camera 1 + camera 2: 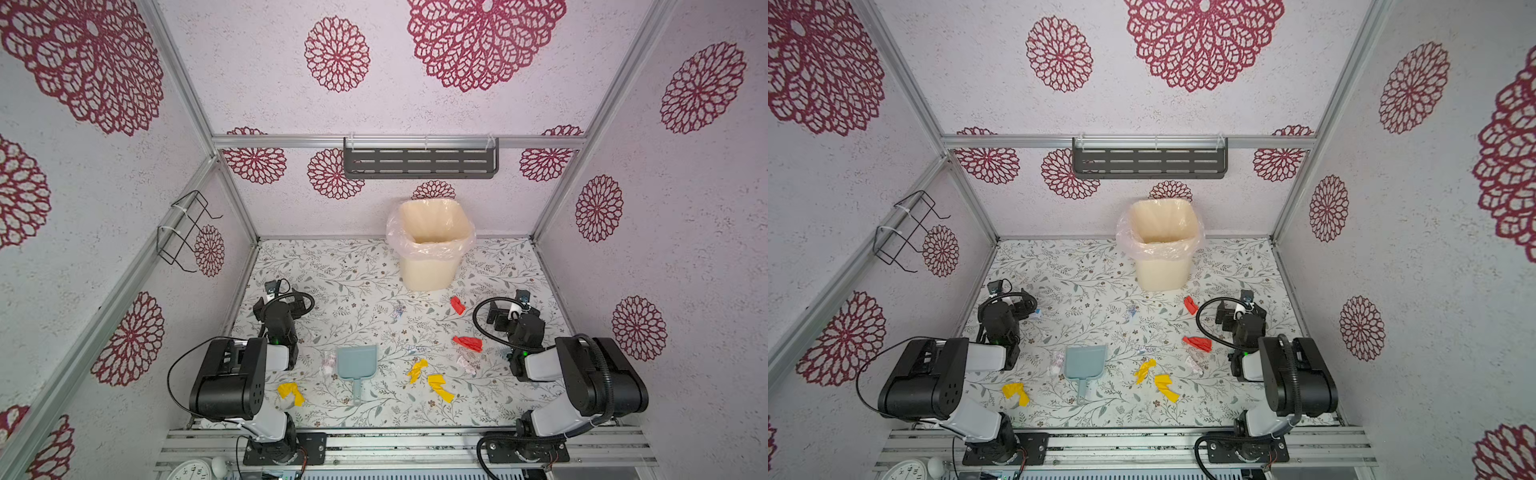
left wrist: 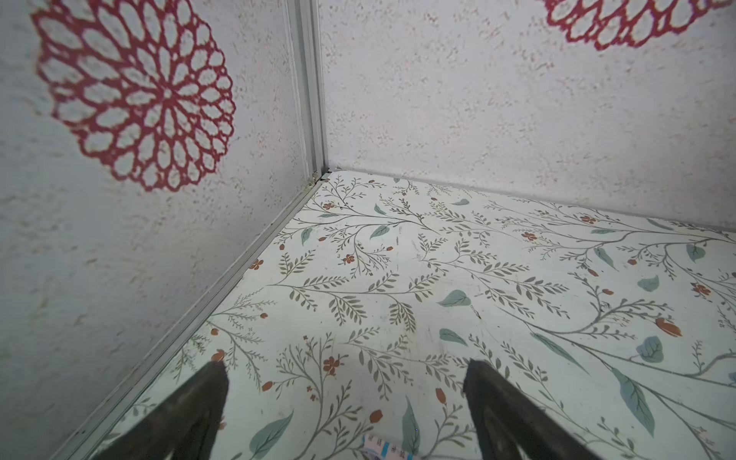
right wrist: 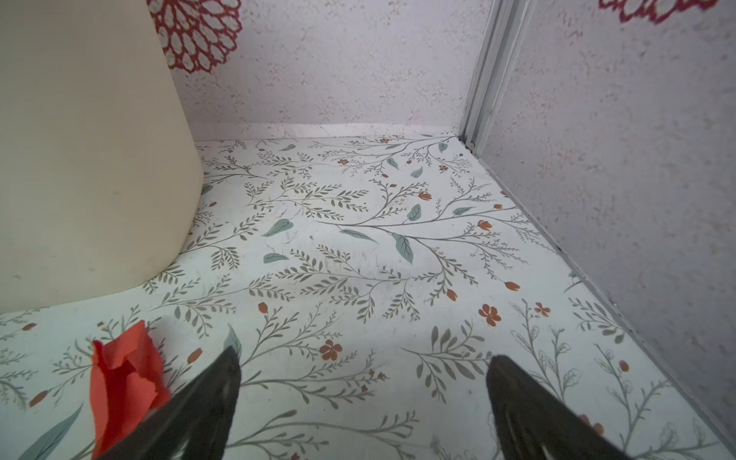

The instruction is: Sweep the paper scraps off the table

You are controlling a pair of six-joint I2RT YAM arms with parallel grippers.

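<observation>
Both arms are sitting folded near their bases, one on either side of the desk (image 1: 332, 270).

Left end effector (image 2: 346, 364) is standing wide open and gripping nothing. It is pointing at the far-left corner, with a small pale-and-blue scrap lying between its fingers.

Right end effector (image 3: 364, 354) is gaping too, and empty. It is hanging near a red scrap (image 3: 123, 382), with the cream bin (image 1: 432, 245) rising beyond it.

Paper scraps (image 1: 439, 386) are lying scattered over the near half of the desk:
- two yellow ones right of the dustpan (image 1: 356, 365)
- a yellow scrap (image 1: 291, 392) by the left arm
- two red ones toward the right arm
- pale ones in between

Dustpan is lying flat mid-desk, mouth facing the bin, handle pointing toward the bases. A pale thing (image 1: 330, 362) is touching its left edge; cannot tell whether it is a scrap or a brush.

Judging: nothing is gathered yet, and the step in hand is taking up the tools. Notes on doing it well:
- Be gripping the dustpan squarely on its thin handle, so the pan is not twisting.
- Be keeping its lip flat on the desk, so thin paper is not sliding under.
- Be driving scraps toward the mouth in short, low strokes, since light crumpled paper is likely skipping away.
- Be clearing scraps nearest the pan first and the strays by the arms last.
</observation>
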